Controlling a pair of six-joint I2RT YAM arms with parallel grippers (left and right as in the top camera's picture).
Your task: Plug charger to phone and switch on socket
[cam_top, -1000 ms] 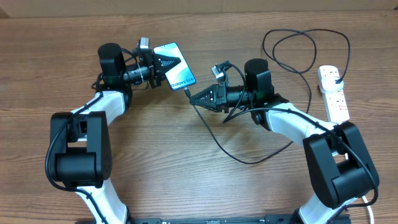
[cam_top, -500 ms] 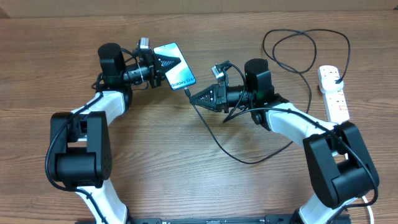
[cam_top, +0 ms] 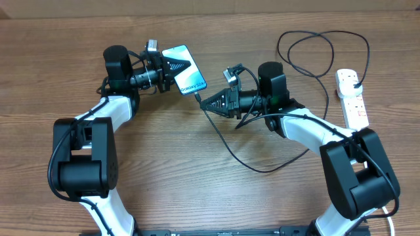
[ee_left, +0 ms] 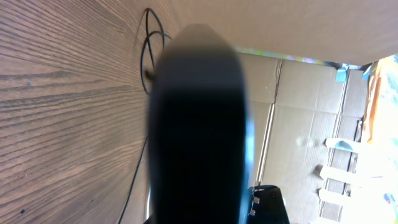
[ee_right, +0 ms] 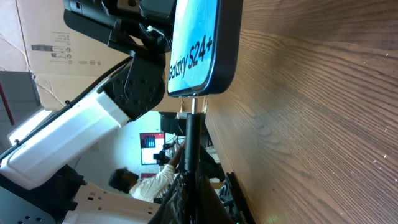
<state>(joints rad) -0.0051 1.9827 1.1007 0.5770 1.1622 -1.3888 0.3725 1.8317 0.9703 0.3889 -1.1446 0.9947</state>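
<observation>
The phone, lit blue-white with "Galaxy S24+" text, is held tilted well above the table at the back left. My left gripper is shut on it; in the left wrist view the phone's dark back fills the middle. The charger is a thin black cable looping to a black plug in the white socket strip. My right gripper is shut on the cable's plug tip, whose metal end touches the phone's lower edge.
The cable makes a big loop at the back right between my right arm and the socket strip. Cardboard boxes stand beyond the table's far edge. Bare wood lies at the front between the arms.
</observation>
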